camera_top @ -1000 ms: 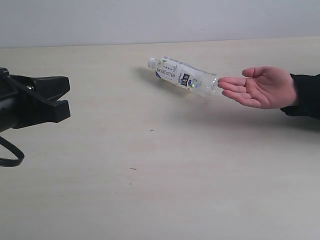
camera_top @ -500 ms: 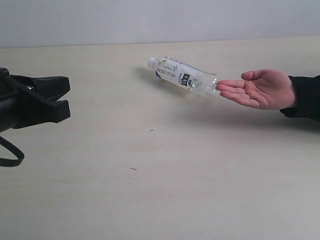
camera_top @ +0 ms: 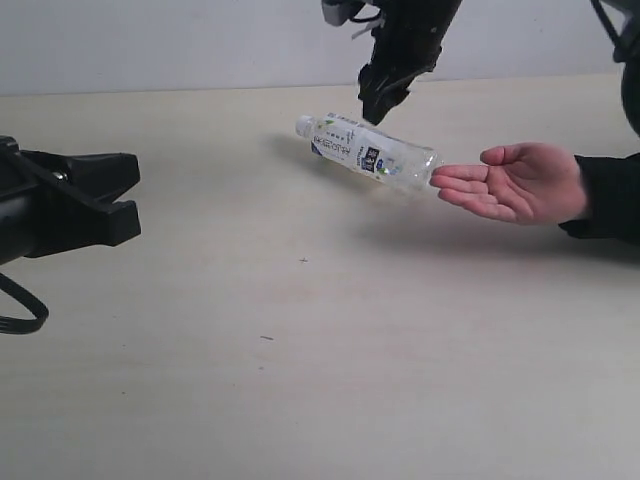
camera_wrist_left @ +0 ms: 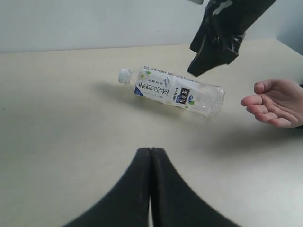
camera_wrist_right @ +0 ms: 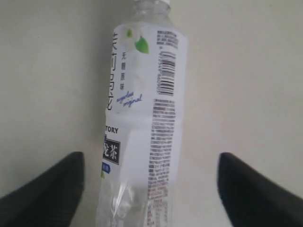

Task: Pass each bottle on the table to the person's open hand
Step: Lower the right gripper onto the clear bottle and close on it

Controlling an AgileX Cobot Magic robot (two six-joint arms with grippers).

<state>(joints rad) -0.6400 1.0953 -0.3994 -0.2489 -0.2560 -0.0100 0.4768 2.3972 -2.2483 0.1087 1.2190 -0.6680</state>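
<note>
Scanning the exterior view from its lower edge upward. Pale table [camera_top: 300, 380] with a few dark specks in the foreground.

At the left edge, mid-height: left gripper [camera_top: 112, 196], black, well above the table, black cable [camera_top: 22, 310] looping below it. In the left wrist view, clenched on nothing, fingers [camera_wrist_left: 137, 189] pressed flat together.

Further back, right of centre: one clear bottle [camera_top: 365, 152] with a white-green label, lying on its side on the table, white cap toward the upper left, base toward the right. Base just beside the fingertips of the open hand [camera_top: 525, 180], palm up, entering from the right edge with a dark sleeve. Contact between the two not resolvable.

Directly above the bottle's middle, reaching in from the top edge: right gripper [camera_top: 378, 100], black, tip close to the label. In the right wrist view, pincer released, one finger on each side of the bottle, both clear of it.

Behind all: pale wall [camera_top: 150, 40].
</note>
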